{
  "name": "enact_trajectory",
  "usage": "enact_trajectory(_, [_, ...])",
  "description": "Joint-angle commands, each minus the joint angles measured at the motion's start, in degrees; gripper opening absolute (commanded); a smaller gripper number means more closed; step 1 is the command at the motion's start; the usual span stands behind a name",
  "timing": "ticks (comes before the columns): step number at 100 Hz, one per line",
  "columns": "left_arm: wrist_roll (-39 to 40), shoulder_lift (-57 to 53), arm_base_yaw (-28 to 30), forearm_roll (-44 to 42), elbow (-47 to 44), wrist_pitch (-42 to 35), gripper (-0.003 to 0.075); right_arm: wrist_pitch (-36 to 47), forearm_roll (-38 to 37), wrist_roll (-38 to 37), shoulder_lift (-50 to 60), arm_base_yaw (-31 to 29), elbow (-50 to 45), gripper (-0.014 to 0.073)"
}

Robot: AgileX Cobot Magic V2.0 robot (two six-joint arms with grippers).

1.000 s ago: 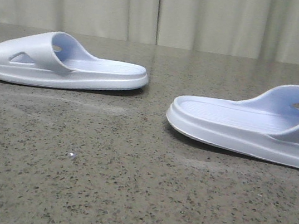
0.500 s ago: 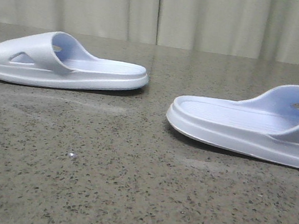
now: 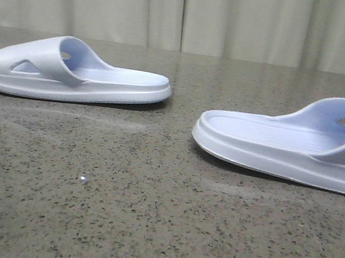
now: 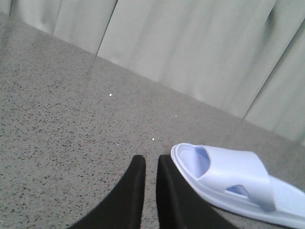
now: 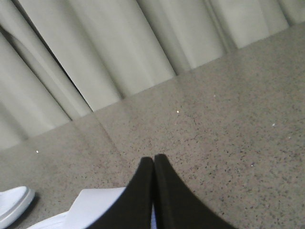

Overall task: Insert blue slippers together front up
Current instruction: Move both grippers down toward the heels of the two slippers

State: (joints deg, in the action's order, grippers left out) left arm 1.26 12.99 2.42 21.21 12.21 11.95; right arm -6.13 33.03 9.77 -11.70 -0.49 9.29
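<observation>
Nothing has changed over the last second from what I can see in the front view: both slippers sit exactly where they were, and neither arm has come into that view. So I judge the task hasn't really started; no slipper has been touched or lifted yet.

The left slipper point(image 3: 70, 75) lies flat on the counter point(image 3: 146, 216), sole down, further back on my left side. The right slipper point(image 3: 293, 150) lies flat too, nearer the camera, well apart from the other. Their open ends face each other across the gap.

My left fingers point(image 4: 148, 164) are nearly together, with only a thin slit between them, holding nothing; they hang just beside one end of the left slipper point(image 4: 238, 186), not touching as far as I can tell. My right fingers point(image 5: 153, 164) are pressed together, also empty, above the right slipper point(image 5: 102, 207).

Hard to read: the right slipper runs off the front view's edge, so its far end is cut off. In the right wrist view my fingers cover much of it, and a sliver of the other slipper point(image 5: 14, 202) only peeks in at the corner. I cannot judge the fingers' height over the counter.
</observation>
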Motion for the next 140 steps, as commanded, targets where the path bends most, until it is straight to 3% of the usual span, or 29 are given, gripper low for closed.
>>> enact_trajectory(1, [0.0, 7.9, 0.1, -3.8, 6.4, 0.2, 0.0015, 0.7, -0.8, 0.1, -9.1, -1.8, 5.4, -0.0078])
enact_trajectory(17, [0.0, 18.0, 0.1, -4.2, 13.7, 5.8, 0.0016, -9.9, -0.8, 0.1, -22.0, -5.0, 12.7, -0.0078])
enact_trajectory(31, [-0.9, 22.7, 0.1, -4.0, 16.8, 10.1, 0.0016, -16.7, -2.5, 0.3, -26.5, -5.3, 16.9, -0.0078])
enact_trajectory(39, [-6.5, 24.3, 0.1, -1.6, 17.7, 11.9, 0.0018, -20.6, -3.0, 3.4, -26.7, -5.3, 18.5, -0.0078])
enact_trajectory(54, [-18.5, 26.7, 0.1, 10.9, 18.0, 13.7, 0.0020, -25.7, -3.4, 4.7, -26.7, -5.3, 21.0, -0.0070])
enact_trajectory(71, [-30.0, 30.1, 0.1, 21.4, 18.8, 17.0, 0.0092, -28.0, -4.6, 4.7, -27.0, -5.3, 22.7, 0.0058])
enact_trajectory(85, [-34.5, 32.4, 0.1, 26.0, 19.7, 19.6, 0.0167, -29.8, -5.9, 4.7, -27.0, -5.4, 22.9, 0.0151])
enact_trajectory(103, [-36.2, 33.1, 0.1, 28.6, 20.4, 20.4, 0.0246, -31.4, -6.0, 4.6, -27.0, -7.6, 22.9, 0.0168])
enact_trajectory(140, [-37.6, 34.9, 0.1, 29.8, 21.0, 21.1, 0.0251, -38.4, -10.1, 4.8, -37.5, -11.2, 30.7, 0.0210])
